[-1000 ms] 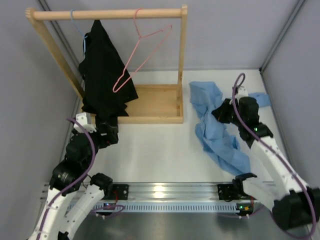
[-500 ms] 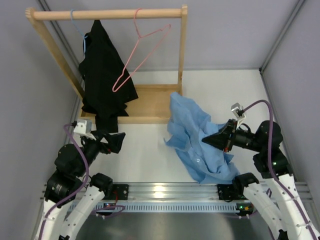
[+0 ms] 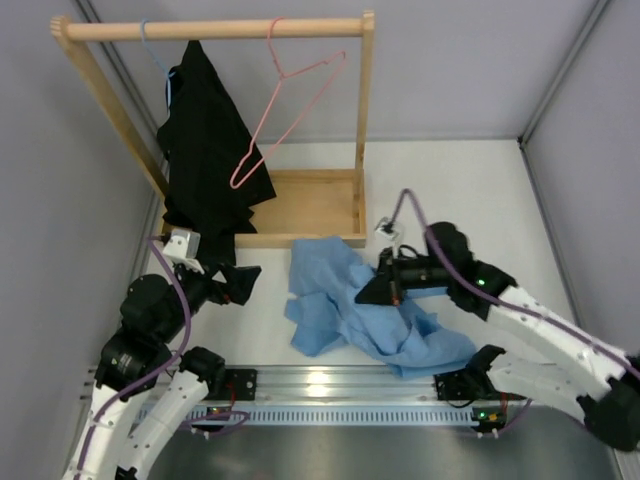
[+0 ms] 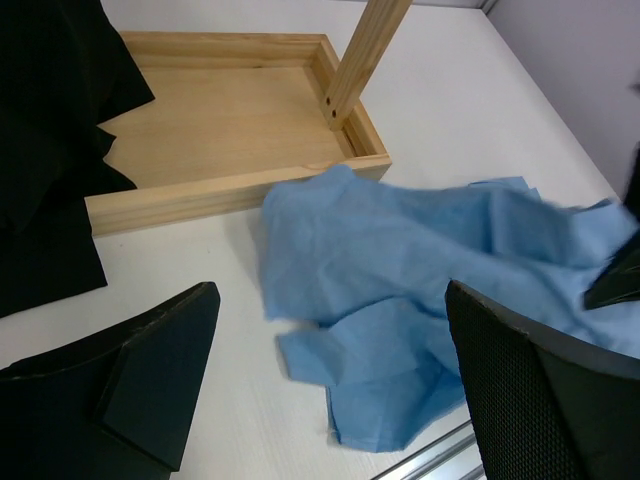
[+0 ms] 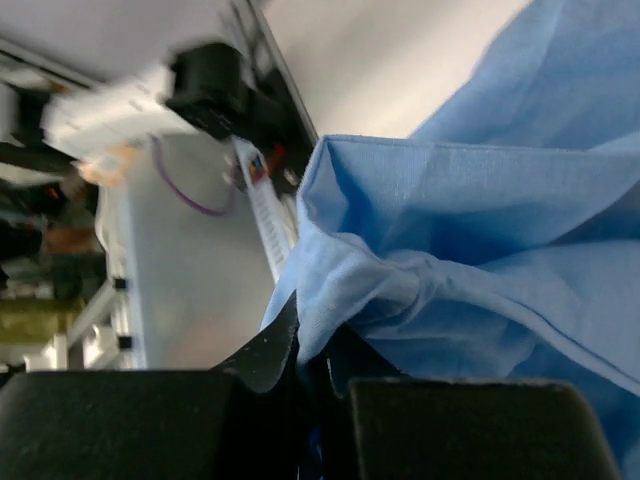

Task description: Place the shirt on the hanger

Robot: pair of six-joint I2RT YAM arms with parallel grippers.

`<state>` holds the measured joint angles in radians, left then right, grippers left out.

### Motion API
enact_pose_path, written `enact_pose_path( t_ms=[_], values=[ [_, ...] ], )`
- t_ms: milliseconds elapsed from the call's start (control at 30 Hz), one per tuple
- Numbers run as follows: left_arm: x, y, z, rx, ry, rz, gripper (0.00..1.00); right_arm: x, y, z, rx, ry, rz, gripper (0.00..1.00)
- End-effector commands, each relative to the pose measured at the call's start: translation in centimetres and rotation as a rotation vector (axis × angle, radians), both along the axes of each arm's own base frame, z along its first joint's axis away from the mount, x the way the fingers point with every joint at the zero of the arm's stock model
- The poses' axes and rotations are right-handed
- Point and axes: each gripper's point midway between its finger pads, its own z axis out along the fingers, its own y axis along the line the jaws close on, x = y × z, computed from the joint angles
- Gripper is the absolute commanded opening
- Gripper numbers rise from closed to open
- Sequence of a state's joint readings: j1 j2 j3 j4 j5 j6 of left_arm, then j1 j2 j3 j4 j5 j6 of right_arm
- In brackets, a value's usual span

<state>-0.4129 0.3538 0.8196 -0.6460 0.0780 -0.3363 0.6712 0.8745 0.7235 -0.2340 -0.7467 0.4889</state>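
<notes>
The light blue shirt lies crumpled on the white table in front of the wooden rack. My right gripper is shut on a fold of the shirt and holds it near the table's middle. My left gripper is open and empty, just left of the shirt. The pink hanger hangs by its hook from the top rail, tilted, to the right of the black garment. The shirt's neck label is hidden.
The wooden rack has a tray base and a right post. A thin blue hanger holds the black garment. A metal rail runs along the near edge. Grey walls close both sides.
My right gripper has dragged the shirt from the right side of the table leftward to the middle. My left gripper has lifted and turned toward the shirt.
</notes>
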Motion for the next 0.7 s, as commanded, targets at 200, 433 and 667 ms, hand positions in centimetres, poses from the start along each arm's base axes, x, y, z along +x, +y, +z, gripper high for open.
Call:
enact_pose_path(
  t_ms=[200,433,667],
  values=[
    [0.1,0.9,1.3,-0.024,-0.079,0.047,0.98,6.3,10.0,-6.6,-0.386,-0.158,0.088,0.32],
    [0.1,0.9,1.3,-0.027,-0.081,0.052,0.98,10.4,4.8,-2.4,-0.342,-0.308,-0.353,0.85],
    [0.3,1.2,1.2,-0.027,-0.078,0.067,0.98,10.3,-10.0,-6.3,-0.356,-0.122,-0.803,0.86]
  ],
)
